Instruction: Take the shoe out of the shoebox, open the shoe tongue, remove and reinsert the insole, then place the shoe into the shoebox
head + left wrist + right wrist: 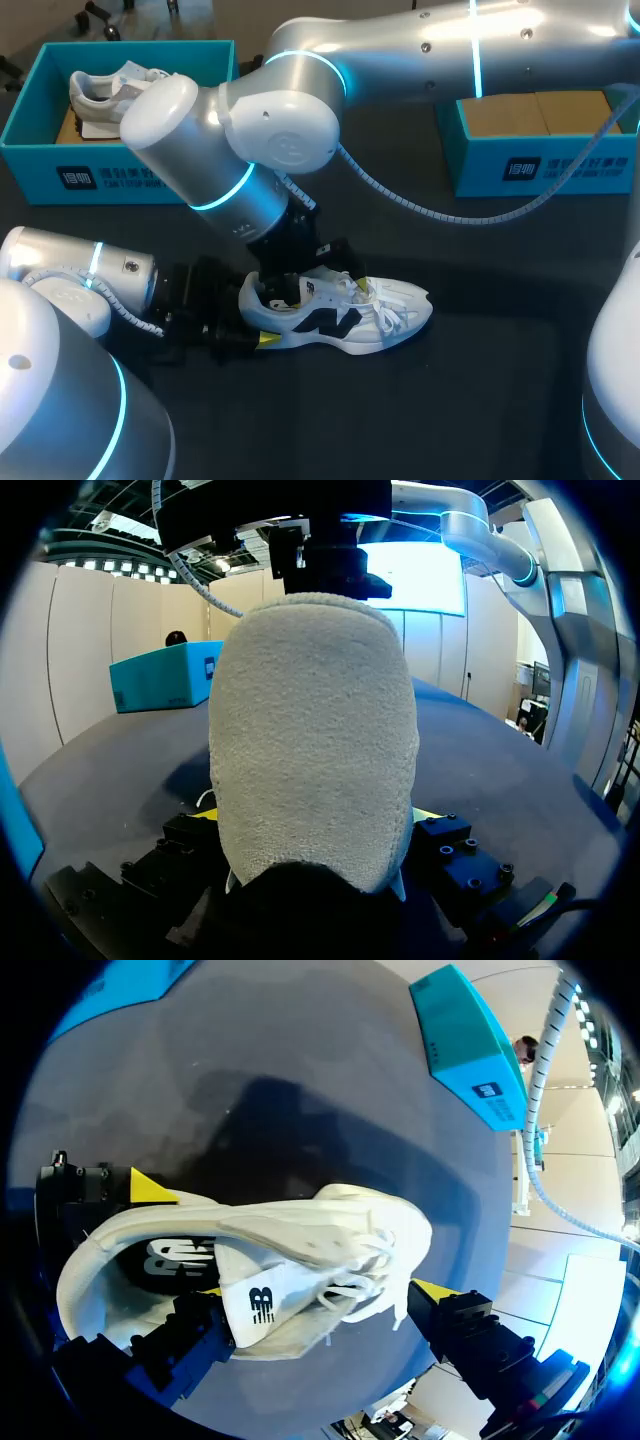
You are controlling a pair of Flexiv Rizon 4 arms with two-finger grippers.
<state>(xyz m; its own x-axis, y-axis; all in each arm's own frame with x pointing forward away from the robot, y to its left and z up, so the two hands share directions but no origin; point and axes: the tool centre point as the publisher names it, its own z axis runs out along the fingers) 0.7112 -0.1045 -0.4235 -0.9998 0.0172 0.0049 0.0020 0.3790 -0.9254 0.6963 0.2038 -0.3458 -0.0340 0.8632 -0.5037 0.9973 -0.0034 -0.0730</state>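
A white shoe (340, 312) with black side marks lies on its sole on the dark table, toe toward the right. My left gripper (258, 326) comes in low from the left and is shut on the shoe's heel (315, 730), one yellow tip on each side. My right gripper (293, 282) hangs just above the shoe's opening, open. In the right wrist view its fingers (470, 1325) stand wide on both sides of the tongue (262, 1305) and laces, touching neither. The insole is visible.
A teal shoebox (120, 182) at the back left holds a second pale shoe (105, 92). Another teal box (545, 165) with brown cardboard inside stands at the back right. My right arm's cable (430, 212) loops over the table behind the shoe.
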